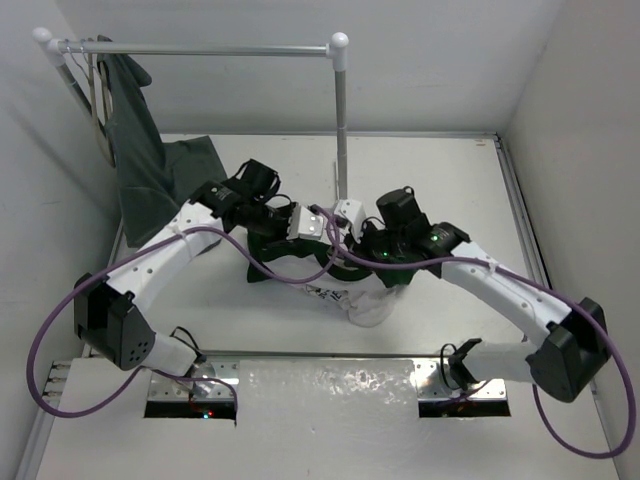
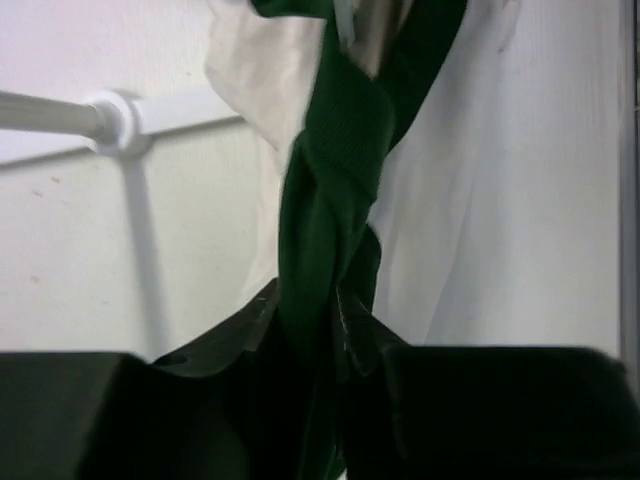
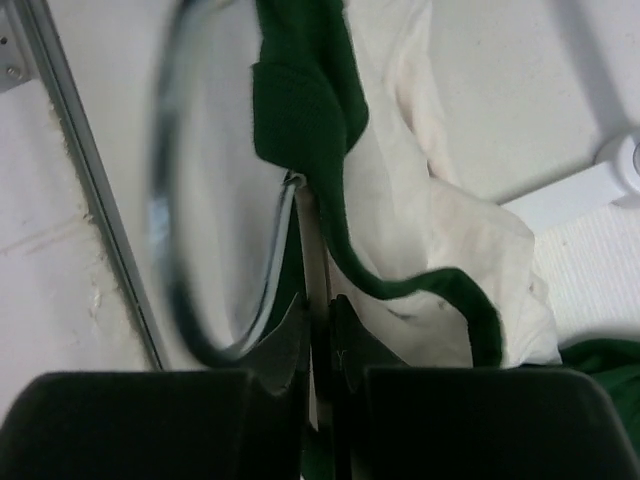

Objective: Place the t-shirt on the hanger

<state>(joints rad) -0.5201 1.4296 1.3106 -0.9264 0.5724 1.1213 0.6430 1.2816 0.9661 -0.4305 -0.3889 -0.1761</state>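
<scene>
The t-shirt, dark green with a white panel, hangs bunched between my two grippers at the table's middle. My left gripper is shut on a twisted green edge of the t-shirt; its fingers pinch the fabric. My right gripper is shut on a thin pale stem of the hanger, whose dark, blurred hook loop curves at the left. The green collar drapes over that stem, with the white panel behind it. A brownish-grey piece shows inside the collar; the rest of the hanger is hidden.
A white clothes rail stands at the back, its upright pole just behind the grippers. A dull grey-green garment hangs at its left end. A shiny metal plate lies at the near edge. The pole's base fitting shows in the left wrist view.
</scene>
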